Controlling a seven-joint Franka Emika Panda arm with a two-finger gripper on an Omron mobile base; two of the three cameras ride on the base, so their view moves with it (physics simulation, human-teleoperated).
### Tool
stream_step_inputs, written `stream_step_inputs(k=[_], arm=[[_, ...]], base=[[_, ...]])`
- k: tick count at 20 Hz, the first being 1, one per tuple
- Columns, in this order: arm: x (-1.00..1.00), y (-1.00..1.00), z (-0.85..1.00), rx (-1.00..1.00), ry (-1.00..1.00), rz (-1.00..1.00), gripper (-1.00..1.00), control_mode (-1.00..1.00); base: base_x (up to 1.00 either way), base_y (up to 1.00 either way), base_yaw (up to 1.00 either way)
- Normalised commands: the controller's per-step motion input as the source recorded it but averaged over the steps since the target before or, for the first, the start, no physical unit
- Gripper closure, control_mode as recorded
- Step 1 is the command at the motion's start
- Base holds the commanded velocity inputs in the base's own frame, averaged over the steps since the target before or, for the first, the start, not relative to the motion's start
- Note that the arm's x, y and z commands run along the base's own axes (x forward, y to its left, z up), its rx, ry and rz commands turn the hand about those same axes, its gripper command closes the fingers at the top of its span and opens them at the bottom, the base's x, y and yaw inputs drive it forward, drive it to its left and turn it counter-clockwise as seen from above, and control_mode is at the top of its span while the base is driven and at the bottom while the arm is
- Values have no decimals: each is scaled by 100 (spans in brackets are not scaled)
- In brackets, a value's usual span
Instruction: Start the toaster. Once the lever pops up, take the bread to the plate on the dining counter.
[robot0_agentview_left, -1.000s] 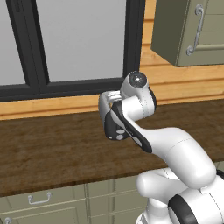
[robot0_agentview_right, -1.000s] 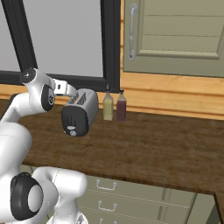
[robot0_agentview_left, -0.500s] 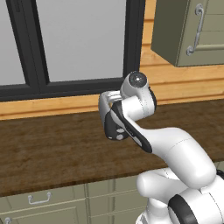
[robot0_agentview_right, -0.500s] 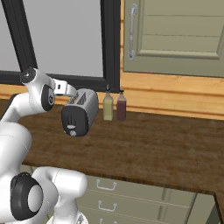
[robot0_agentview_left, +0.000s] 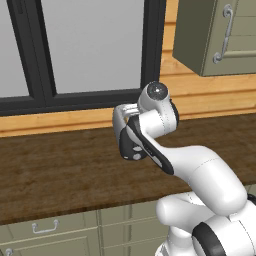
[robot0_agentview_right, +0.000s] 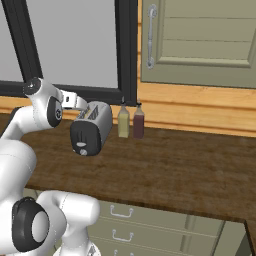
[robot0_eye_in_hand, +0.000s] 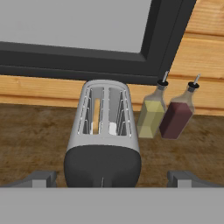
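Fingertips (robot0_eye_in_hand: 41, 178) of mine stand spread wide, nothing between them. Just ahead, centred between my jaws, sits the rounded chrome toaster (robot0_eye_in_hand: 104, 131), a tan bread slice (robot0_eye_in_hand: 96, 114) in its left slot; right of it stand a yellow-green bottle (robot0_eye_in_hand: 152, 114) and a dark red bottle (robot0_eye_in_hand: 177, 115).

Two bottles stood upright side by side against the wood backsplash (robot0_agentview_right: 200, 112): yellow-green oil bottle (robot0_eye_in_hand: 152, 114) left, dark red bottle (robot0_eye_in_hand: 176, 116) right, nearly touching. Black-framed window (robot0_agentview_right: 127, 50) behind. Olive wall cabinet (robot0_agentview_right: 200, 40) above, olive drawers (robot0_agentview_right: 150, 222) below dark wood worktop (robot0_agentview_right: 175, 165).
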Motion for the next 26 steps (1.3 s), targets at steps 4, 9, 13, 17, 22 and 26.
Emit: stream_step_inputs(k=[4,9,13,17,22,26], arm=[[0,0,0,0,0,0,-100,-100],[0,0,0,0,0,0,-100,-100],[0,0,0,0,0,0,-100,-100],[0,0,0,0,0,0,-100,-100],[0,0,0,0,0,0,-100,-100],[0,0,0,0,0,0,-100,-100]], base=[[0,0,0],[0,0,0],[0,0,0],[0,0,0],[0,0,0],[0,0,0]])
